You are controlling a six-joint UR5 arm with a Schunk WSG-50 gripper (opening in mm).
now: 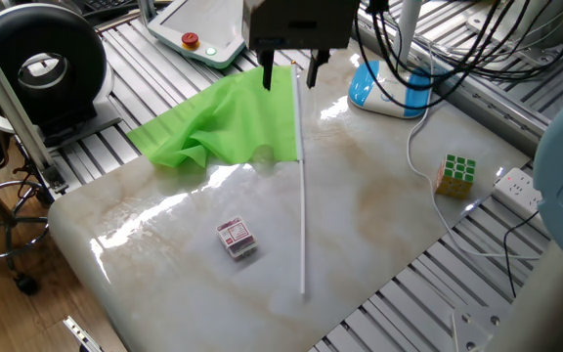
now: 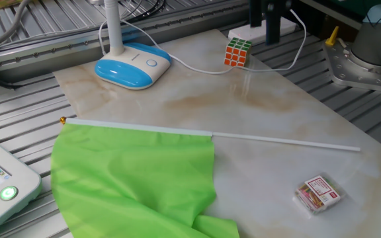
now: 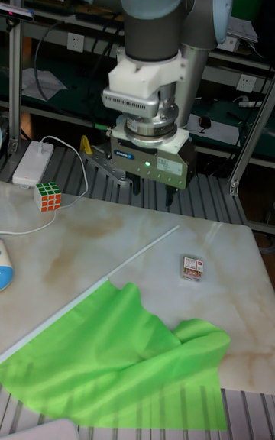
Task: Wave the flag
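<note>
The flag lies flat on the marble table: its lime-green cloth [image 1: 225, 122] [image 2: 134, 178] [image 3: 114, 360] is rumpled at one end. Its thin white stick [image 1: 303, 196] [image 2: 276, 139] [image 3: 141, 250] runs bare toward the other end. My gripper [image 1: 289, 76] [image 2: 263, 30] [image 3: 153, 189] hangs in the air above the table, well clear of the flag. Its two dark fingers [image 3: 169, 197] point down. They stand open with nothing between them.
On the table stand a Rubik's cube [image 1: 455, 174] [image 2: 238, 51] [image 3: 47, 196], a blue-and-white lamp base [image 1: 389, 90] [image 2: 132, 66] with its cable, and a small red-and-white box [image 1: 237, 238] [image 2: 318, 194] [image 3: 192, 267]. A power strip [image 1: 522, 190] and a teach pendant [image 1: 201, 29] sit off the slab.
</note>
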